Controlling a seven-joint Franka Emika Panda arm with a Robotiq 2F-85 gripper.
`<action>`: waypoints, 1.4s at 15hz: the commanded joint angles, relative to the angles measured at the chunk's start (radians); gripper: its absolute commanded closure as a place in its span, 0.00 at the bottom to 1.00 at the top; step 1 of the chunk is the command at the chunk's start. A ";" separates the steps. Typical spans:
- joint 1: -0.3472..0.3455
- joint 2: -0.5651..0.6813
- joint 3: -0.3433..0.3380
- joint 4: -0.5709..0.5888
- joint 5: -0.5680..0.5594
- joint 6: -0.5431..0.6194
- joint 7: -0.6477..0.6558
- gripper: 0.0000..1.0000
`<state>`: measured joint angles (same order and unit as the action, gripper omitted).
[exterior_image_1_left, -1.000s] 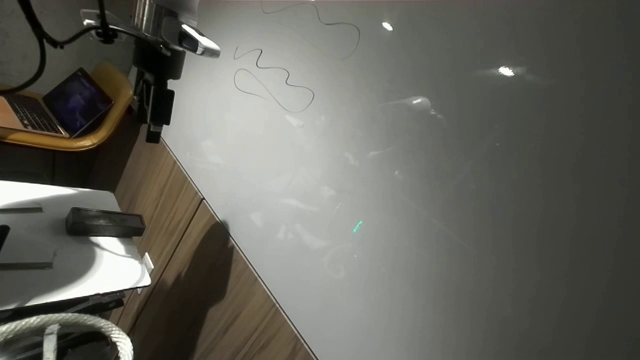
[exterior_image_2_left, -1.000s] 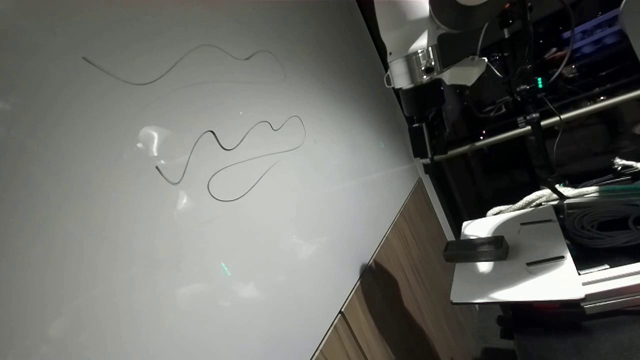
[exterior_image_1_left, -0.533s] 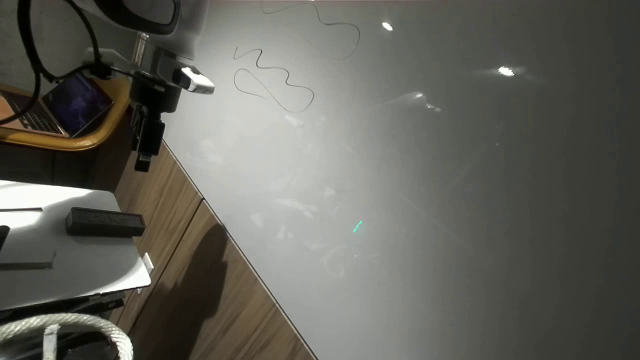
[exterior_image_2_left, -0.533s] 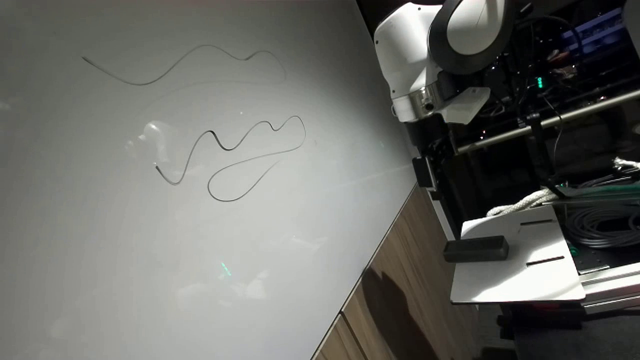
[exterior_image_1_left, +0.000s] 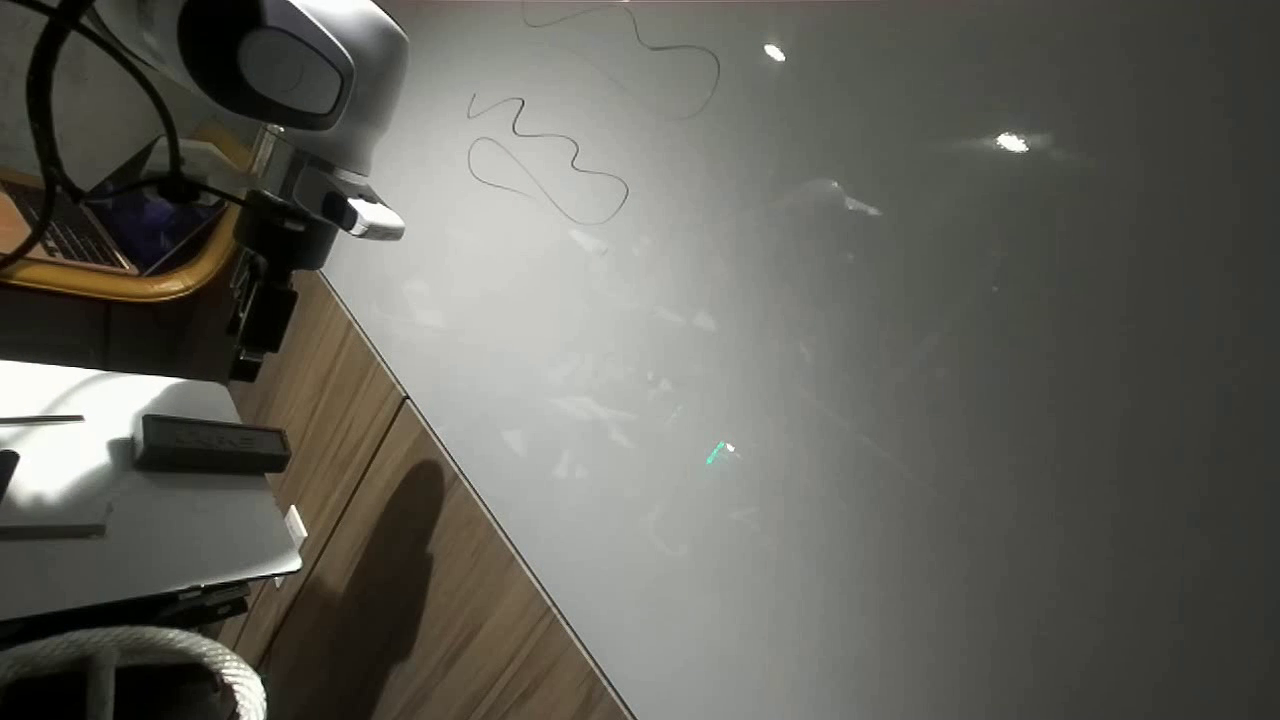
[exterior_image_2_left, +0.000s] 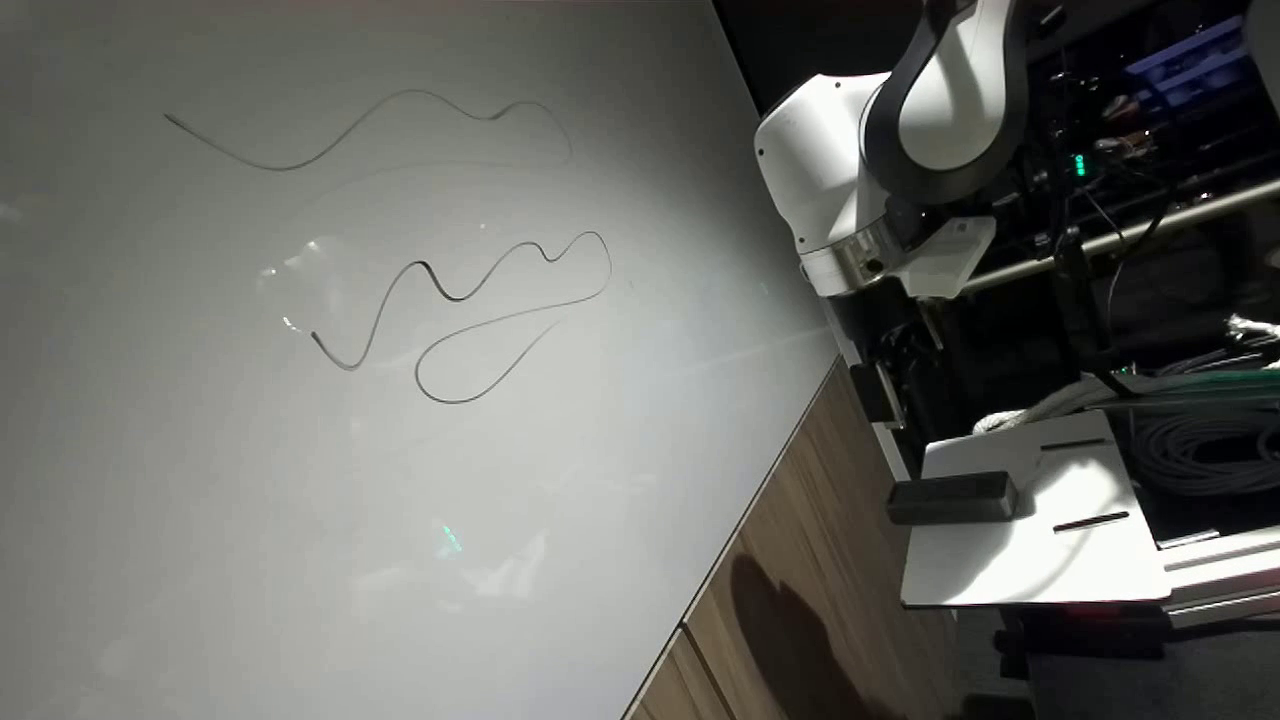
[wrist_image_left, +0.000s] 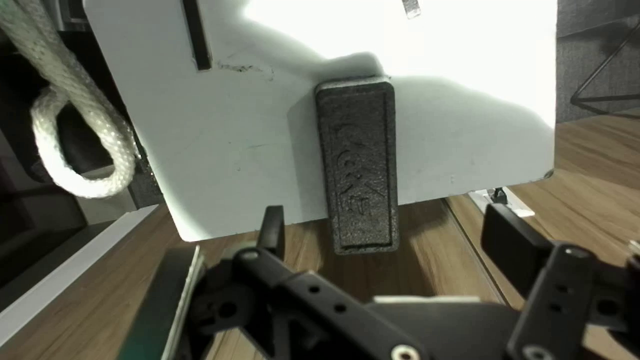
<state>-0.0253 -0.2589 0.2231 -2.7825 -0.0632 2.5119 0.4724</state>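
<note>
One gripper (wrist_image_left: 385, 232) has its two fingers (wrist_image_left: 272, 230) spread wide; in the wrist view they frame a single black block (wrist_image_left: 357, 165) with raised lettering, and in both exterior views the gripper stands near the block but apart from it. The block lies on one white plate (wrist_image_left: 225, 150), one end jutting past the plate's edge over a wood-grain surface (wrist_image_left: 595, 160). An exterior view shows two dark slots (exterior_image_2_left: 1090, 522) in the plate. Two wavy dark lines (exterior_image_2_left: 455, 298) run across one grey-white board (exterior_image_2_left: 300, 500). One laptop (exterior_image_1_left: 75, 240) sits on a mustard-yellow seat (exterior_image_1_left: 150, 288), partly hidden behind the arm (exterior_image_1_left: 375, 90) and black cables (exterior_image_1_left: 38, 105). A white rope (wrist_image_left: 60, 70) loops at the left of the wrist view, cut off by the border, as is the far side of the plate. The lettering is hard to read, and the dark fingertips (exterior_image_2_left: 878, 393) blend into the background in an exterior view. The board's straight edge slants along the wood-grain surface. Free space separates both fingers from the block's long sides, wider on the right of the wrist view.
</note>
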 joint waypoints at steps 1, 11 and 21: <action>0.012 0.047 -0.003 0.000 -0.026 0.042 0.037 0.00; 0.006 0.215 -0.051 0.000 -0.157 0.167 0.083 0.00; 0.049 0.325 -0.150 0.001 -0.246 0.259 0.095 0.00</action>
<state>-0.0089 0.0395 0.1111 -2.7818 -0.2650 2.7312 0.5345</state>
